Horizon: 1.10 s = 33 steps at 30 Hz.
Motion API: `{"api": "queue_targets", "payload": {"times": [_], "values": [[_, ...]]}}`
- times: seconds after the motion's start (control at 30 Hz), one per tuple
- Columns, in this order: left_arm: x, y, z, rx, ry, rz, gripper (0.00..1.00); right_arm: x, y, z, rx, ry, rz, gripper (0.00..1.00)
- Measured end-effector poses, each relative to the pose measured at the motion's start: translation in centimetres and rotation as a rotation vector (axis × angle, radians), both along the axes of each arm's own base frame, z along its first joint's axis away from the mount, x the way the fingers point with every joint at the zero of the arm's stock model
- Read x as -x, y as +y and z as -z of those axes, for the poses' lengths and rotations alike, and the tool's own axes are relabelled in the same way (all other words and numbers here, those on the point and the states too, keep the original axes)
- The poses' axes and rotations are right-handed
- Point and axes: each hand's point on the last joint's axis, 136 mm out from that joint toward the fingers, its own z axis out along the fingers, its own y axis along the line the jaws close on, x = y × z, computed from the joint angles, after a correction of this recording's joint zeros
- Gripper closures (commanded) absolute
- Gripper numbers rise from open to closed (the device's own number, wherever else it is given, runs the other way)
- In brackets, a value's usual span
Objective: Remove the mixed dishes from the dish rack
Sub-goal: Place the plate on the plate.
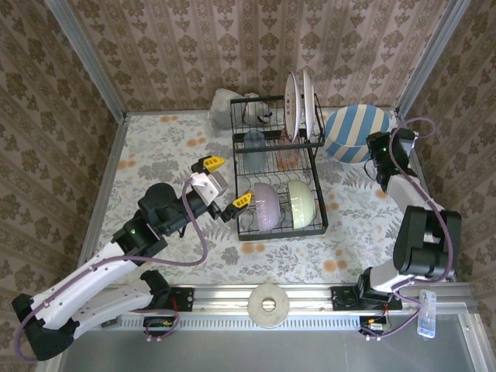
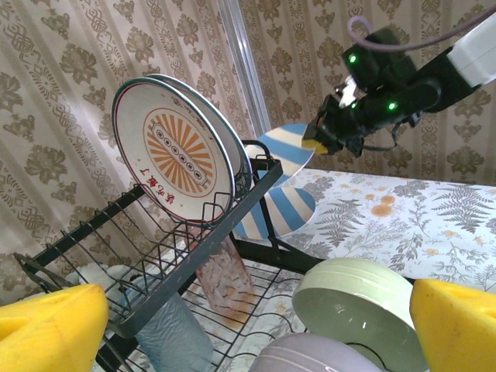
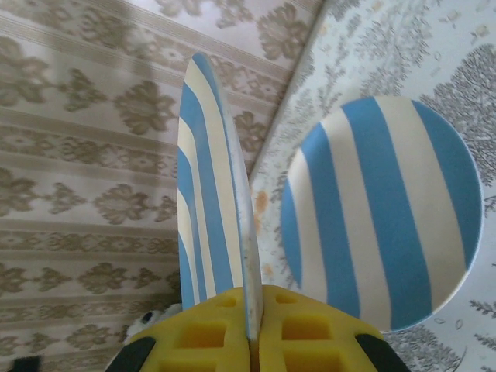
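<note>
Right fingers clamped on the rim of a blue-and-white striped plate, held edge-up. A second striped plate lies on the desk just beyond them; we judge it the stacking spot. Left fingers spread wide and empty. The dish rack is directly ahead of them, with the lavender bowl nearest, likely the next pick.

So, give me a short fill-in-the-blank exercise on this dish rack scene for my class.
1. The plate held in the right end effector has blue and white ____.
2. The jaws of the left end effector stand ____.
3. The lavender bowl and pale green bowl sit in the ____ tier of the dish rack.
Missing words: stripes; open; lower.
</note>
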Motion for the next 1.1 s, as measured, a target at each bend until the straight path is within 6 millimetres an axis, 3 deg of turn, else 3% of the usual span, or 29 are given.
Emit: {"api": "queue_targets", "payload": {"times": [0.1,0.6,1.1], "values": [[0.1,-0.1,0.0,0.000,0.002,0.006,0.00,-0.5,-0.1,2.1,-0.014,0.035,0.004,1.00],[0.2,-0.5,0.5,-0.012,0.013,0.027,0.00,-2.3,0.0,8.5,-0.124,0.080,0.103,1.00],[0.1,-0.7,0.7,-0.018,0.018,0.027,0.00,-2.5,-0.4,11.5,-0.145,0.114,0.184,1.00]]}}
